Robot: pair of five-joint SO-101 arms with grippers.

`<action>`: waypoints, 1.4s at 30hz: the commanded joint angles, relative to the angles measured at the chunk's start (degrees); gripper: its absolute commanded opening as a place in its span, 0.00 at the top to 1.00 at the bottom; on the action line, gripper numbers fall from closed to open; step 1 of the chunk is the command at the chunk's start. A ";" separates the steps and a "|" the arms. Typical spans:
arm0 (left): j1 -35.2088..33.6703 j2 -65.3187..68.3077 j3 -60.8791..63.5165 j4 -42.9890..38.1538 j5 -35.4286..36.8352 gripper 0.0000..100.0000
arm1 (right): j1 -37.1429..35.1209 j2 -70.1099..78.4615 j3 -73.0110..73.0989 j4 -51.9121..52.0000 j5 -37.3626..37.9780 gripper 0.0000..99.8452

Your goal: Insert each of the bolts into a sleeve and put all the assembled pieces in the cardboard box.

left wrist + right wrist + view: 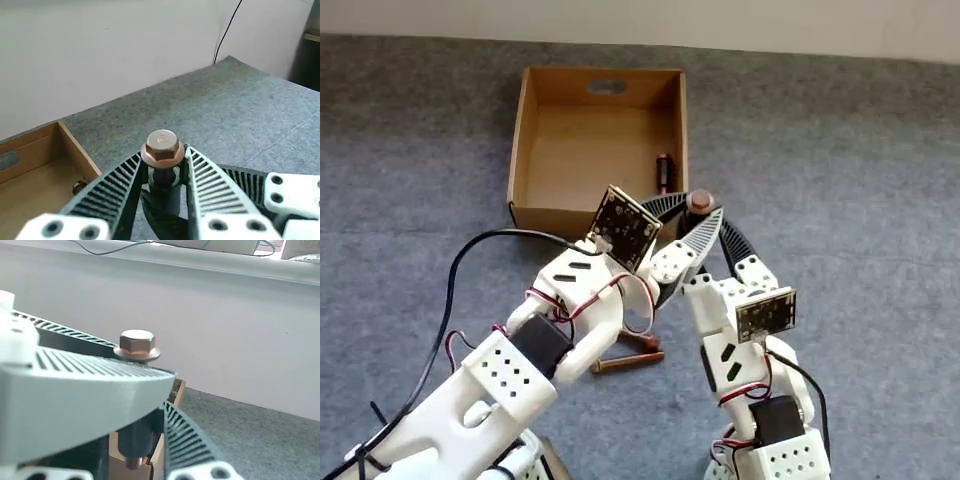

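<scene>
A copper bolt (pixel 698 201) stands upright just off the near right corner of the cardboard box (pixel 520 150), where both grippers meet. My left gripper (pixel 164 172) is partly open around the bolt (pixel 162 146) below its hex head. The bolt's shank runs down through a dark sleeve (pixel 137 435), and its tip pokes out underneath. My right gripper (pixel 150 415) is shut on that sleeve from the other side. One assembled piece (pixel 662 172) lies inside the box by its right wall, also seen as the assembled piece (pixel 78 187) in the left wrist view.
Two loose copper bolts (pixel 632 357) lie on the grey felt table under my left arm. A black cable (pixel 450 290) loops over the table at the left. The box wall (pixel 75 147) rises close beside the grippers.
</scene>
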 commanded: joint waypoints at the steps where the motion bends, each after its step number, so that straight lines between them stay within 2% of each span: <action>1: -0.66 -0.40 0.04 0.09 -0.35 0.87 | 0.48 -0.48 3.82 -1.27 -0.35 0.99; 4: -0.66 -1.36 0.13 0.26 -0.35 0.87 | 0.48 -0.48 3.82 -1.27 -0.35 0.99; 11: -0.66 -12.62 0.92 10.20 -0.35 0.85 | 0.48 -0.48 3.82 -1.27 -0.35 0.99; 20: -1.80 -23.60 1.63 17.32 -0.62 0.82 | 0.48 -0.48 5.05 -1.27 -0.26 0.99; 22: -5.14 -27.21 1.63 19.08 -0.70 0.82 | 0.48 -0.48 5.05 -1.27 -0.35 0.99; 25: -15.34 -32.31 4.35 22.15 -0.70 0.84 | 0.48 -0.48 5.05 -1.27 -0.35 0.99; 28: -26.77 -36.62 11.91 24.62 -0.62 0.98 | 0.48 -0.48 5.05 -1.27 -0.35 0.99; 29: -29.93 -37.93 15.08 24.97 -0.53 1.00 | 0.48 -0.48 5.05 -1.27 -0.35 0.99; 30: -32.92 -39.16 18.42 24.97 -0.53 0.98 | 0.48 -0.48 5.05 -1.27 -0.35 0.99; 33: -40.13 -42.24 26.59 24.88 -0.70 0.99 | 0.48 -0.48 5.05 -1.27 -0.44 0.99; 36: -43.03 -43.74 32.13 24.97 -0.70 0.99 | 0.48 0.04 4.44 1.54 -0.44 0.99; 42: -43.21 -43.38 34.95 25.32 -0.62 0.99 | 0.57 0.13 -5.05 13.05 -0.18 0.99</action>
